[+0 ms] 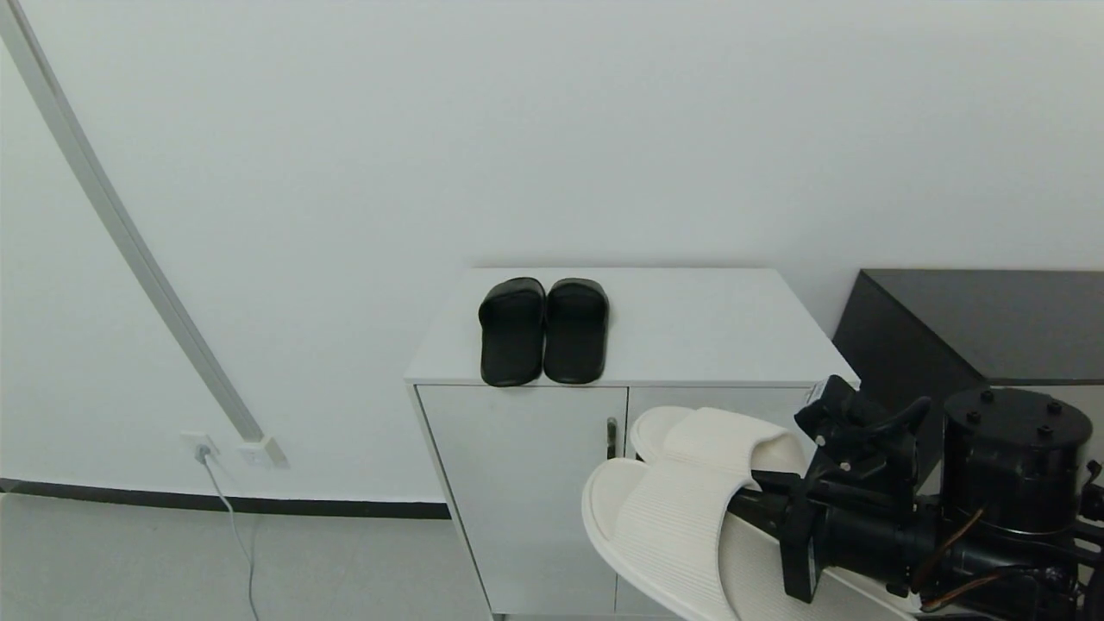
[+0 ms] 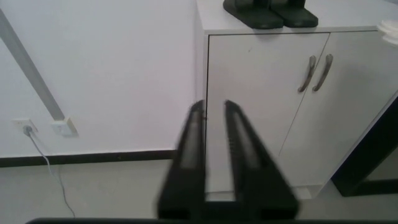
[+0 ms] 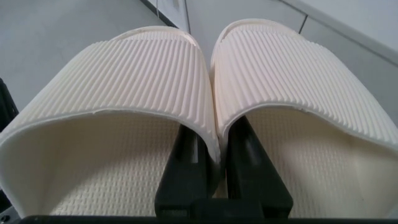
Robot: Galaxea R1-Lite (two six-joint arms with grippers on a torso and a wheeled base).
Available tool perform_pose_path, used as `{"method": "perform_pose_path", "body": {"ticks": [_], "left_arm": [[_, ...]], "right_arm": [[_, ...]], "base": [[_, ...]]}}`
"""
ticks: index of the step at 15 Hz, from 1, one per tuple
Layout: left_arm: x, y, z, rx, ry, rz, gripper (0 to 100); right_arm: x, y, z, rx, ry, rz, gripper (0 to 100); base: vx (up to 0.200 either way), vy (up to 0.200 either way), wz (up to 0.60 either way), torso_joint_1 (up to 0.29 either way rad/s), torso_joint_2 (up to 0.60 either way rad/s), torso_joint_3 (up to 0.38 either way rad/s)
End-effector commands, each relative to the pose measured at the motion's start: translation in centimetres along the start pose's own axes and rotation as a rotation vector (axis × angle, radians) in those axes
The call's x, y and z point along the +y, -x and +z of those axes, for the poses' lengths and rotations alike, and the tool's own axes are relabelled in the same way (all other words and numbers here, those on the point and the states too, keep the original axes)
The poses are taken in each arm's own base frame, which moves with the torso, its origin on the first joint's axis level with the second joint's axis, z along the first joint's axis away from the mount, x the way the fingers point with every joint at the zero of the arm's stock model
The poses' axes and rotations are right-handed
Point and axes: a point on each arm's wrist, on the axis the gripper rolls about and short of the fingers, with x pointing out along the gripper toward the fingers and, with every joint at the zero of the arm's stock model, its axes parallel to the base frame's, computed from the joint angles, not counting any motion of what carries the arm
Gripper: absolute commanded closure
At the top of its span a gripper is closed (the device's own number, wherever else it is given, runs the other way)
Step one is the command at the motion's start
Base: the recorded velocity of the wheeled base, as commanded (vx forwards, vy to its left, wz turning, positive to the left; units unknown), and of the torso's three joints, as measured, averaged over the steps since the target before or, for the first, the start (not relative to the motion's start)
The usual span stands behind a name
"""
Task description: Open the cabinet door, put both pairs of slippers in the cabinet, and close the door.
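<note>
A white cabinet [image 1: 517,483] stands against the wall with both doors shut; its two handles [image 2: 316,73] meet at the middle. A pair of black slippers [image 1: 543,330] lies on the cabinet top [image 1: 707,328], toes toward the wall. My right gripper [image 3: 214,134] is shut on the inner edges of a pair of white ribbed slippers [image 1: 681,509], held side by side in front of the right door. My left gripper [image 2: 214,112] hovers low before the cabinet's left corner, its fingers [image 2: 194,134] close together with nothing between them.
A dark grey cabinet [image 1: 975,328] stands right of the white one. On the left wall runs a slanted cable duct [image 1: 121,224] down to a socket [image 1: 200,447] with a cord trailing onto the floor [image 1: 216,561].
</note>
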Motion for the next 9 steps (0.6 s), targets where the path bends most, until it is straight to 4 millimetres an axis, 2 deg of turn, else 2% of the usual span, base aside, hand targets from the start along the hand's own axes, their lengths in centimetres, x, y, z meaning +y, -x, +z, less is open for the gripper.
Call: {"method": "perform_pose_path", "body": {"ticks": [1,9], "left_arm": [[0.00,0.00,0.00,0.000,0.000,0.000,0],[0.00,0.00,0.01,-0.002,0.000,0.000,0]], "right_arm": [[0.00,-0.10,-0.18,0.007,-0.001,0.001,100],[0.01,-0.29,-0.52,0.021,-0.001,0.003,100]], "base": [[0.000,0.000,0.00,-0.173,0.38,0.217],[0.000,0.000,0.00,-0.216,0.52,0.292]]}}
